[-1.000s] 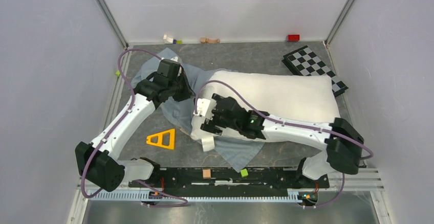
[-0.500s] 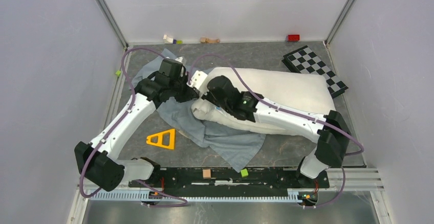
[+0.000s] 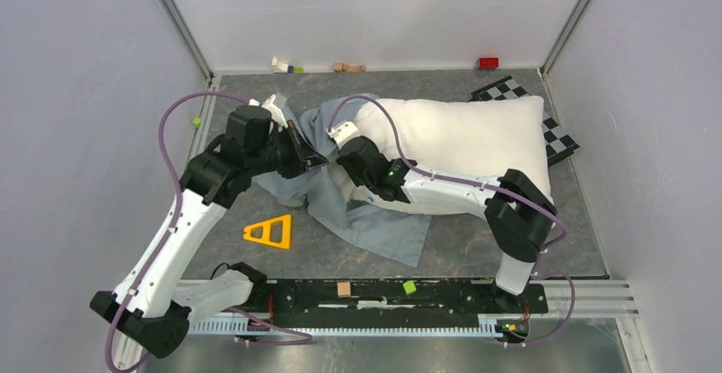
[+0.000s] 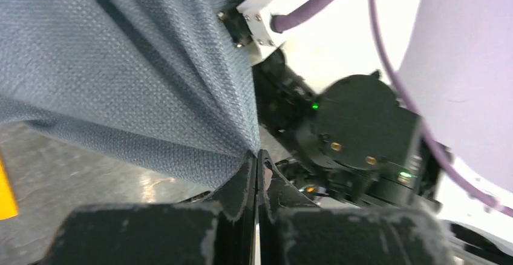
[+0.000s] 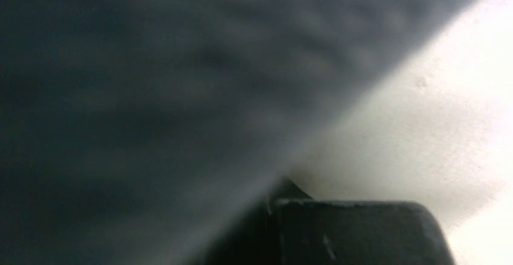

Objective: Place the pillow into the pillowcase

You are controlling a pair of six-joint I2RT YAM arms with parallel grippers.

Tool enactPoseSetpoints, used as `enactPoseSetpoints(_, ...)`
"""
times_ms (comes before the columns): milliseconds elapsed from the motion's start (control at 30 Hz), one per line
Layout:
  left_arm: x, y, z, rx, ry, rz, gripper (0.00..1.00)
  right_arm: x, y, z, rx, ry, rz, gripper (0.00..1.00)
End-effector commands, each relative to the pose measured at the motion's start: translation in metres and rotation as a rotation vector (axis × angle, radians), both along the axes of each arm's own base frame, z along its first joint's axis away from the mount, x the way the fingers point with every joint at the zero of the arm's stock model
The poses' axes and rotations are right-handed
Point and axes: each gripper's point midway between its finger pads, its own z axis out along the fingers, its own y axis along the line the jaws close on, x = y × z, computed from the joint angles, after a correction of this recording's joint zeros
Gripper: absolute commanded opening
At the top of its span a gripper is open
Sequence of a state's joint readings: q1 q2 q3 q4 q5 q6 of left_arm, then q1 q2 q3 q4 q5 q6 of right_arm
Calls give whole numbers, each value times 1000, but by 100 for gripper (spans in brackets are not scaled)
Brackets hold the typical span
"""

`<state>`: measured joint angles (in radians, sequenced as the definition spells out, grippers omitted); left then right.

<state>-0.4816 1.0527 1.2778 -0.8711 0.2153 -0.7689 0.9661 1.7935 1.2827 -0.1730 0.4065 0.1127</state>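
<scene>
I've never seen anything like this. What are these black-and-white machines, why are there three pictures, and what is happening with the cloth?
They are two robot arms bolted to a table. One picture looks down from above. The other two come from small cameras on each arm's wrist, hence the odd close-ups. On the table lie a white pillow, a blue-grey pillowcase, a checkered board and a yellow triangle. The left pincer is shut on a fold of the pillowcase. The right pincer is shut too, close against cloth and pillow. Its blurred view doesn't show what it grips.
</scene>
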Motion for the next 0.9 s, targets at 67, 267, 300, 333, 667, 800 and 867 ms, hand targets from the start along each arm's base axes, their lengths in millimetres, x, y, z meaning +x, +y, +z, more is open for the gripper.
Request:
enactPoseSetpoints(67, 0, -49, 19, -343, 81, -24, 2, 9, -1, 35, 312, -36, -114, 0)
enactPoseSetpoints(267, 58, -67, -17, -286, 57, 24, 2, -6, -10, 98, 413, -80, -65, 41)
enactPoseSetpoints(300, 65, -67, -20, -274, 51, 37, 2, -9, -19, 99, 386, -77, -82, 51)
enactPoseSetpoints(333, 71, -68, -25, -262, 52, 48, 2, -11, -26, 102, 377, -87, -91, 58)
enactPoseSetpoints(667, 83, -64, -55, -162, 86, 68, 2, 8, -92, 157, 208, -239, -147, 95)
enactPoseSetpoints(800, 75, -57, -64, -113, 90, 59, 2, 51, -102, 149, 83, -252, -147, 98)
enactPoseSetpoints(867, 73, -55, -68, -86, 88, 43, 4, 69, -98, 129, 71, -207, -124, 98)
